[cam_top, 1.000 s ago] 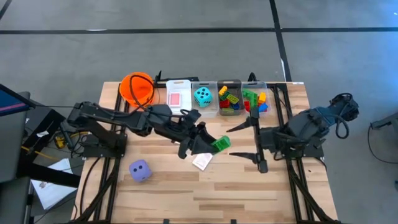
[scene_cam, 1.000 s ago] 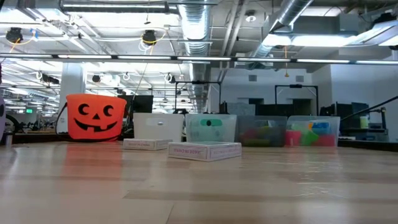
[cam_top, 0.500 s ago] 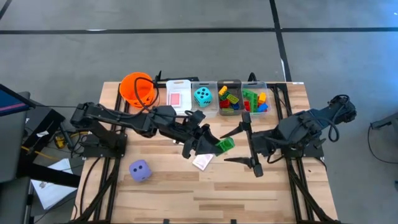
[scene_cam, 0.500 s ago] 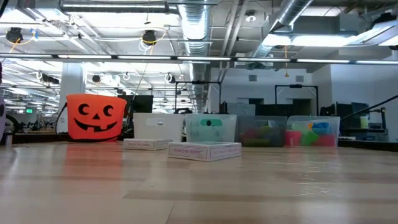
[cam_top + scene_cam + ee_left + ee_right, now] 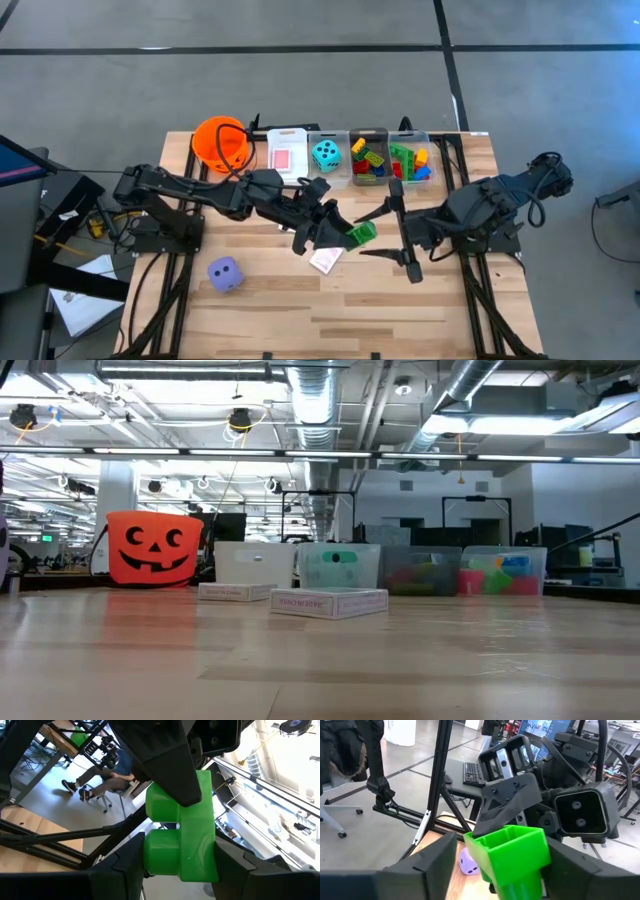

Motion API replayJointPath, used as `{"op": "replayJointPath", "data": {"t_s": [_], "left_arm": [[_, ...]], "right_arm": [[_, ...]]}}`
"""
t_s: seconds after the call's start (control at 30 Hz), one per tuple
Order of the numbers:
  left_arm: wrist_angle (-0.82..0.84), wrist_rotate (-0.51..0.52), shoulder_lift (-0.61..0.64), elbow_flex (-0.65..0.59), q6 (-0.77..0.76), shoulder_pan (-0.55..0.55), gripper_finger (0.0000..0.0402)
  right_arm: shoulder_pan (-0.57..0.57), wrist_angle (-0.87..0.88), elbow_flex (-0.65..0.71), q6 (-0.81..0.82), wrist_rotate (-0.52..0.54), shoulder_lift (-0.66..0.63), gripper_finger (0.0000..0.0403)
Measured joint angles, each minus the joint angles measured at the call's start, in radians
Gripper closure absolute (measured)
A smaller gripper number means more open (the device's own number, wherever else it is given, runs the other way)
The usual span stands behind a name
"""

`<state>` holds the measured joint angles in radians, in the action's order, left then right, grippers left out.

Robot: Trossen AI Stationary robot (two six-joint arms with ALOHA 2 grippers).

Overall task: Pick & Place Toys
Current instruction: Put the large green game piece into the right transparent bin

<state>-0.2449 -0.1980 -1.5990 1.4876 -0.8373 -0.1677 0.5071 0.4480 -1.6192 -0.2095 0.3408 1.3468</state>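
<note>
- The table (image 5: 400,310) is pale wood planking on a dark frame, standing on a grey floor crossed by dark lines.
- Along its far edge stands a row: an orange bucket (image 5: 220,142) with a jack-o'-lantern face, a white bin (image 5: 286,155) holding a pink card (image 5: 283,160), a clear bin with a teal die (image 5: 326,154), and two more bins (image 5: 389,160) of mixed bricks.
- The left gripper (image 5: 352,233) is held above the table's middle, jaws clamped on a green brick (image 5: 359,233); the left wrist view shows the brick (image 5: 182,835) pinched between the dark fingers (image 5: 170,765).
- The right gripper (image 5: 388,232) faces it just beside the brick, its jaws open on either side; in its wrist view the brick (image 5: 512,852) sits between its fingers (image 5: 420,865) without clear contact.
- A white card pack (image 5: 325,260) lies on the wood just beneath the left gripper.
- A purple die (image 5: 224,273) sits apart toward the near left.
- The low view looks across bare wood to the bucket (image 5: 153,548), the bins and two flat packs (image 5: 328,601), with no arm in sight.
- Behind is an open workshop: exposed ducts, pipes, strip lights and desks with monitors.
- In the left wrist view a seated person's legs (image 5: 102,777) show beyond the table.
</note>
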Motion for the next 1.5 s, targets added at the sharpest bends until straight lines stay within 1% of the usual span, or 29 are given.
{"op": "replayJointPath", "data": {"t_s": [0.1, 0.23, 0.37, 0.5, 0.6, 0.8, 0.97, 1.03, 1.1, 1.2, 1.3, 1.37, 1.5], "left_arm": [[0.0, -0.001, 0.0, 0.0, 0.002, 0.0, 0.0239], [-0.002, -0.011, 0.0, 0.0, 0.002, 0.0, 0.0239], [-0.003, -0.003, 0.001, 0.0, 0.002, 0.0, 0.0222], [0.001, 0.006, 0.002, 0.0, 0.006, 0.009, 0.0199], [0.002, -0.029, 0.002, 0.0, 0.026, 0.028, 0.0191], [0.014, -0.097, 0.006, -0.001, 0.027, 0.07, 0.0192], [0.057, -0.143, 0.045, 0.001, 0.048, 0.112, 0.0197], [0.082, -0.157, 0.055, 0.002, 0.074, 0.129, 0.0199], [0.128, -0.157, 0.071, -0.002, 0.099, 0.144, 0.02], [0.129, -0.157, 0.089, 0.0, 0.116, 0.165, 0.0199], [0.137, -0.157, 0.115, 0.004, 0.148, 0.175, 0.0198], [0.179, -0.157, 0.129, 0.0, 0.163, 0.177, 0.02], [0.184, -0.153, 0.138, -0.001, 0.197, 0.177, 0.0203]], "right_arm": [[-0.001, -0.004, 0.0, 0.0, 0.003, 0.0, 0.019], [0.001, -0.014, 0.0, -0.002, -0.004, 0.0, 0.0266], [0.001, -0.016, 0.0, -0.002, 0.005, -0.002, 0.0267], [0.003, -0.015, 0.0, 0.0, 0.076, -0.002, 0.0267], [0.005, -0.001, 0.0, 0.007, 0.1, -0.009, 0.0268], [0.002, 0.08, -0.001, 0.128, 0.157, -0.023, 0.0268], [-0.001, 0.226, 0.0, 0.251, 0.224, -0.037, 0.0268], [-0.001, 0.32, 0.001, 0.312, 0.274, -0.044, 0.0268], [-0.004, 0.406, 0.001, 0.393, 0.327, -0.052, 0.0268], [-0.017, 0.57, 0.001, 0.541, 0.388, -0.067, 0.0268], [-0.049, 0.739, 0.001, 0.697, 0.423, -0.077, 0.0269], [-0.077, 0.851, 0.001, 0.793, 0.431, -0.084, 0.0269], [-0.145, 1.063, 0.004, 0.968, 0.445, -0.093, 0.0269]]}}
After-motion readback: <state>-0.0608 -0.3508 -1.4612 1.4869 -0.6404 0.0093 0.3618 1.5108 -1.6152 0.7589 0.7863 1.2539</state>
